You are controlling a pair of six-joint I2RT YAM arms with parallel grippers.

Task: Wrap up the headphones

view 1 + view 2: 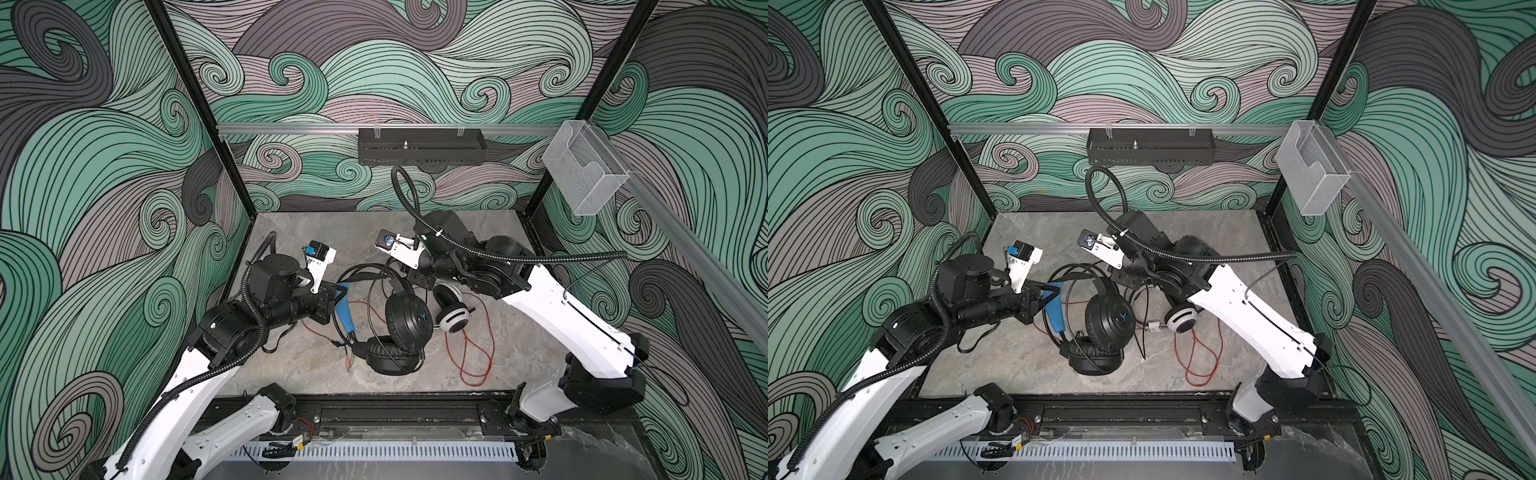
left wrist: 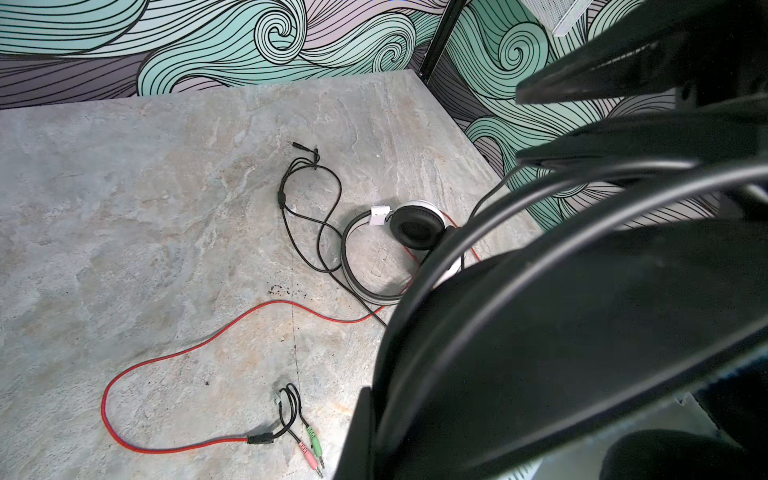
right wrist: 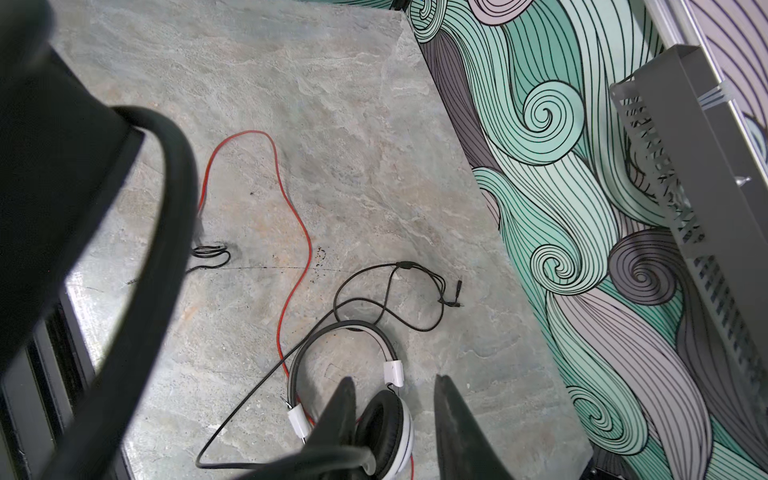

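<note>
Black headset [image 1: 405, 322] is pinched by the left gripper [image 1: 340, 291].

Big black headphones with a blue-lined band [image 1: 409, 322] hang above the grey stone-look worktop [image 1: 291, 365]. The left pincer [image 1: 340, 291] pinches the band. Just to the right are white headphones with black cushions [image 1: 455, 318]. Their thin red cable [image 1: 473, 361] loops nearer.

Grey marbled tabletop [image 1: 291, 232], black slotted tray [image 1: 419, 151], clear box [image 1: 582, 174] on rail
</note>
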